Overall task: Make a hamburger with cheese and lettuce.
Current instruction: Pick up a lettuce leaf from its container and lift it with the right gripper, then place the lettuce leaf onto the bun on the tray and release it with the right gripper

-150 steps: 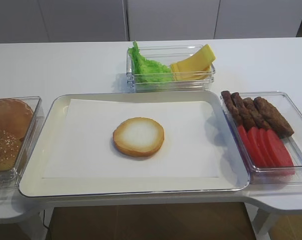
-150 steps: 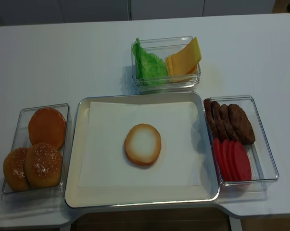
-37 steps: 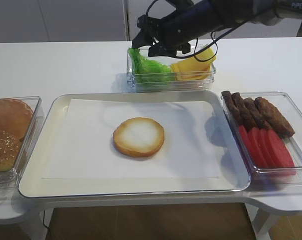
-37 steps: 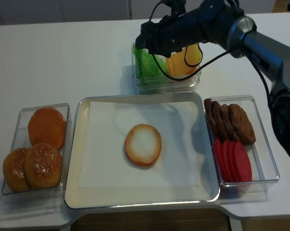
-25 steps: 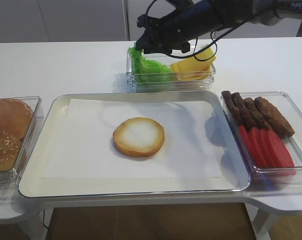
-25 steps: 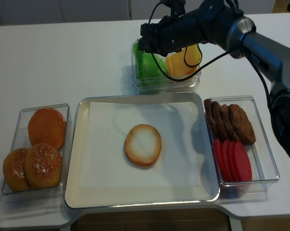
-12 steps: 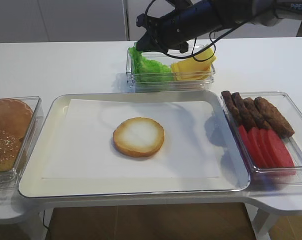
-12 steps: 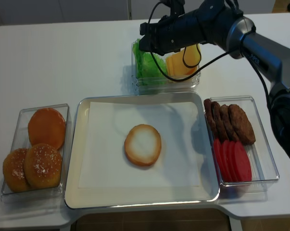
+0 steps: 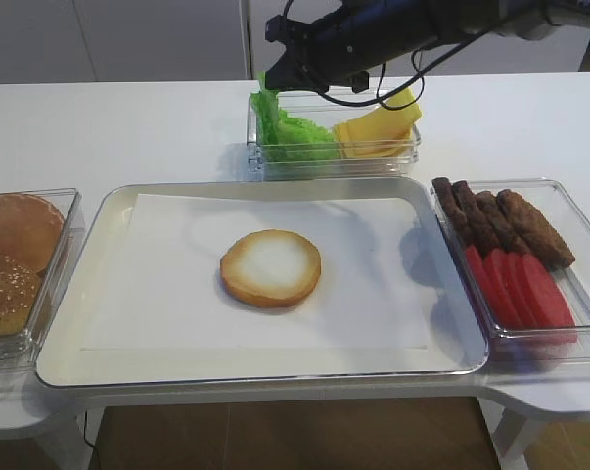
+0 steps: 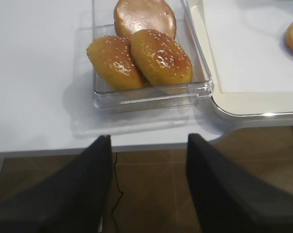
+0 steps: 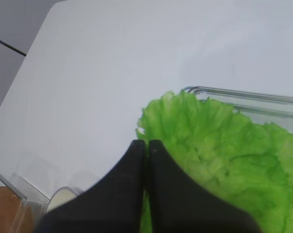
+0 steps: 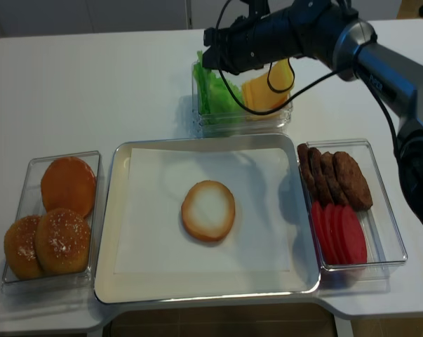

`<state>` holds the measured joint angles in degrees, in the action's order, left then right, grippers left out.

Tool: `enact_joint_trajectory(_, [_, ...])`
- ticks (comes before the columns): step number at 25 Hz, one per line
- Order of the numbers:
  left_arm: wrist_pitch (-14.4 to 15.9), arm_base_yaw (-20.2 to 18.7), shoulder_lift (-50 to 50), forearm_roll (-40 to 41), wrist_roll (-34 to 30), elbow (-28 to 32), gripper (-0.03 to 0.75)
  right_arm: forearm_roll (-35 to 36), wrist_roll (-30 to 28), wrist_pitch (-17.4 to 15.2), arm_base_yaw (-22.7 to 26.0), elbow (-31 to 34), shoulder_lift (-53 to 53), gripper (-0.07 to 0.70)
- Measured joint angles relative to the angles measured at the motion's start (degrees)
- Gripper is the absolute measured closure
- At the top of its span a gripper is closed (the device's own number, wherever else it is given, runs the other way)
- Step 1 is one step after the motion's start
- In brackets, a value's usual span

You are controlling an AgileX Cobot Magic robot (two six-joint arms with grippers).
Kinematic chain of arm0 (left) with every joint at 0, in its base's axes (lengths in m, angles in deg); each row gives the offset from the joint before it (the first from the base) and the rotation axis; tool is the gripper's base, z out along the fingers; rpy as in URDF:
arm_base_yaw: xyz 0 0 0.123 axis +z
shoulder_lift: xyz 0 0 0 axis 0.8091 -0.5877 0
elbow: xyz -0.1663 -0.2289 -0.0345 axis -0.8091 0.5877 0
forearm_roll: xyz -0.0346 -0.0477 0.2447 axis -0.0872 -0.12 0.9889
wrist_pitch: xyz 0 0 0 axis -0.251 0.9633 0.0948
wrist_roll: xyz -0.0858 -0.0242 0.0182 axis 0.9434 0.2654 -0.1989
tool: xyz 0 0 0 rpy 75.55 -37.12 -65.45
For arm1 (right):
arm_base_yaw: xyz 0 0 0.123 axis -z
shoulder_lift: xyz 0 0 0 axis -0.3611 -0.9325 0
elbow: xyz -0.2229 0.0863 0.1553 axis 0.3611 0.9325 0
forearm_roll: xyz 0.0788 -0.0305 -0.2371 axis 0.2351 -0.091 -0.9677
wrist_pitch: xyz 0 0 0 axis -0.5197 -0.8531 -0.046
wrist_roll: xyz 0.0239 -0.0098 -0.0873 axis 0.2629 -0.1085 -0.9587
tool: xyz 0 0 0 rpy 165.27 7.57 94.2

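white tabletop [image 9: 128, 127] carries everything; nearest, the left gripper [image 10: 146, 184] hangs spread just past the table edge, by a clear tub of sesame bun tops [image 10: 139, 60]; on the paper-lined tray [image 9: 74, 362] the bottom bun [image 9: 271, 267] lies cut face up, alone; to the right, a clear tub with patties [image 9: 500, 225] and tomato slices [image 9: 520, 289]; farthest, a clear container [image 9: 334, 162] holds the cheese [image 9: 378, 129] beside the lettuce [image 11: 219, 155]; the right gripper [image 11: 147, 148] is pressed together, pinching the lettuce by its frilly edge.
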<state>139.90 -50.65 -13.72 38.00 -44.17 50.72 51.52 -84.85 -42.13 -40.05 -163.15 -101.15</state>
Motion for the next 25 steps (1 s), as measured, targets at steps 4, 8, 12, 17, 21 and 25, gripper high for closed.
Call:
enact_joint_trajectory(4, [0.0, 0.0, 0.0, 0.0, 0.0, 0.0, 0.347, -0.9, -0.1, -0.1, 0.0, 0.0, 1.2, 0.626])
enact_joint_trajectory(8, [0.0, 0.0, 0.0, 0.0, 0.0, 0.0, 0.347, -1.6, -0.1, -1.2, 0.0, 0.0, 3.0, 0.626])
enact_joint_trajectory(12, [0.0, 0.0, 0.0, 0.0, 0.0, 0.0, 0.347, -3.2, 0.0, -3.2, 0.0, 0.0, 6.4, 0.627])
enact_joint_trajectory(17, [0.0, 0.0, 0.0, 0.0, 0.0, 0.0, 0.347, -7.4, 3.4, -5.8, 0.0, 0.0, 12.0, 0.627])
enact_joint_trajectory(21, [0.0, 0.0, 0.0, 0.0, 0.0, 0.0, 0.347, -11.7, 6.1, -8.4, 0.0, 0.7, 17.1, 0.627])
enact_joint_trajectory(25, [0.0, 0.0, 0.0, 0.0, 0.0, 0.0, 0.347, -12.9, 7.4, -10.0, 0.0, 5.0, 23.2, 0.627])
